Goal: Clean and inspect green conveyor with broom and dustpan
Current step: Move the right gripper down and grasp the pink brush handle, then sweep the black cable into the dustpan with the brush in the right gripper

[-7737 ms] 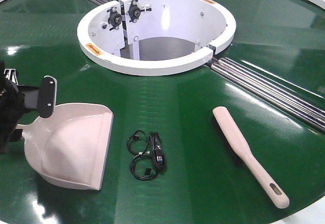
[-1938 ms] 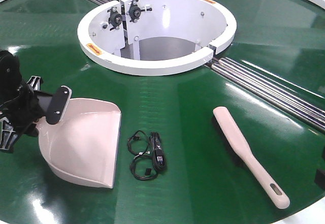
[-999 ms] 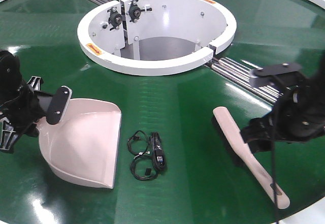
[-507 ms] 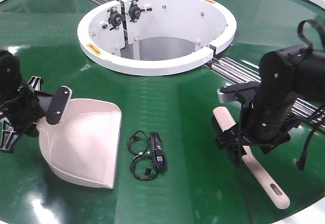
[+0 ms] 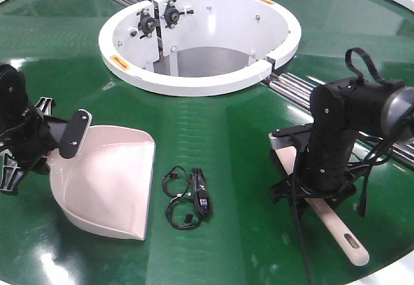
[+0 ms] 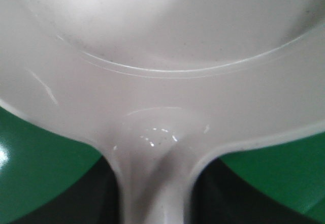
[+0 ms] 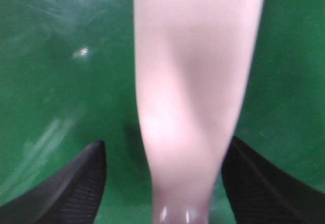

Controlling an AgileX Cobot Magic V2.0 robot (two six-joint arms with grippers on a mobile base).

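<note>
The beige-pink dustpan (image 5: 107,181) lies on the green conveyor (image 5: 220,136) at the left. My left gripper (image 5: 59,148) is shut on its handle, which fills the gap between the dark fingers in the left wrist view (image 6: 155,183). The beige broom (image 5: 346,243) lies on the belt at the right, its slotted handle end toward the front edge. My right gripper (image 5: 314,191) hangs low over the broom's middle and hides it. In the right wrist view the broom (image 7: 195,82) runs between the open fingers (image 7: 76,183), with belt showing on the left side.
A black cable bundle with a small device (image 5: 191,198) lies on the belt between dustpan and broom. The white ring hub (image 5: 200,81) stands behind, with silver rails (image 5: 336,110) running front right and back left. The belt's front right edge (image 5: 388,272) is close to the broom's handle end.
My right arm came in from the right and settled down over the broom's middle. The left gripper nudged the dustpan slightly right earlier and has since held still.
</note>
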